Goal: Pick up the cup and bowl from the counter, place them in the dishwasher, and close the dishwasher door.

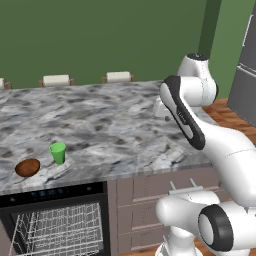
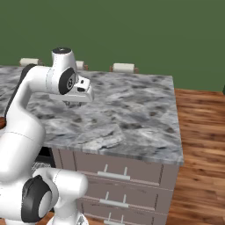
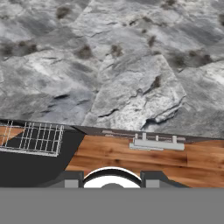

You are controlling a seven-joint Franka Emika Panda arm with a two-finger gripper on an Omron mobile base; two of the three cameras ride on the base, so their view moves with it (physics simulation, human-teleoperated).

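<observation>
I see the cup (image 1: 58, 152) standing upright near the front edge of the counter (image 1: 125, 125), toward its left end, with the bowl (image 1: 27, 167) just beside it on its left, also close to the edge. Directly below them the dishwasher (image 1: 55, 192) is open, its white wire rack (image 1: 57, 227) showing under the control strip. The gripper (image 2: 78, 102) hangs over the middle of the counter, well apart from both items, so I judge that the coming reach has to carry it left and toward the front edge; the cup is the nearer of the two. The cup is tapered with its long axis vertical, which suits a side-on pinch. In the hand view the fingertips (image 3: 70, 179) barely rise into frame against the wooden floor. I cannot tell how wide the jaws stand, but nothing sits between them, so I read the tool as holding nothing and touching nothing.
</observation>
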